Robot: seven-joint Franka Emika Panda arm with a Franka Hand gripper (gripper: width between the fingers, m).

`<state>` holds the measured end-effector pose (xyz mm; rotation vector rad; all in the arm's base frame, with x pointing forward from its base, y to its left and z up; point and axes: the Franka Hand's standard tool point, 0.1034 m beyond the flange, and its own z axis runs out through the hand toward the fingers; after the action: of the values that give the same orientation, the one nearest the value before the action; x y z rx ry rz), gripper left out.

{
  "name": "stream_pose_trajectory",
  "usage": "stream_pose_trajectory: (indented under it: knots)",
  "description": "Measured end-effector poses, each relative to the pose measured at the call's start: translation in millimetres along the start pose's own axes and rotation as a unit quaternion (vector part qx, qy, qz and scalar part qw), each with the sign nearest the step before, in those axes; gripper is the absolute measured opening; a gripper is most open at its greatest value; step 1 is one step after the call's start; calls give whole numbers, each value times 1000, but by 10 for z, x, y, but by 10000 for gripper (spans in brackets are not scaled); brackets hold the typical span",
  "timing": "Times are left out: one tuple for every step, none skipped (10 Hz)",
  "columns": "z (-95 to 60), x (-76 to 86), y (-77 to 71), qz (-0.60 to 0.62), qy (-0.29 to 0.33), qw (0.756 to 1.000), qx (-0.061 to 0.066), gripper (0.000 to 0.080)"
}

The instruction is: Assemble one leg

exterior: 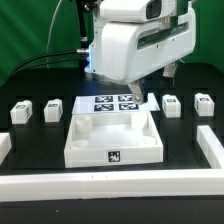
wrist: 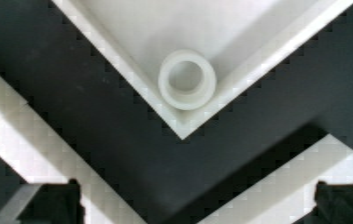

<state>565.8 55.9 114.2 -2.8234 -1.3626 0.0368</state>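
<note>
The large white tray stands in the middle of the table. Four small white legs lie in a row at the back: two at the exterior view's left and two at its right. My gripper hangs near the tray's front right corner, with both fingers showing below the arm's white body. The wrist view looks straight down on a tray corner with its round socket. My gripper is open and empty, with the dark fingertips far apart. No leg shows in the wrist view.
The marker board lies flat behind the tray. A white rail runs along the front, with raised ends at the exterior view's left and right. Cables hang behind the arm.
</note>
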Motion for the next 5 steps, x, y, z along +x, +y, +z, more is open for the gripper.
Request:
stream_pose_trajectory:
  knots:
    - [0, 0, 0, 0, 0, 1000, 0, 650]
    - [1, 0, 0, 0, 0, 1000, 0, 650]
    - [5, -12, 4, -2, 0, 1000, -1, 650]
    - [39, -90, -3, -16, 1, 1000, -1, 650]
    - [76, -191, -41, -28, -2, 1000, 1, 650]
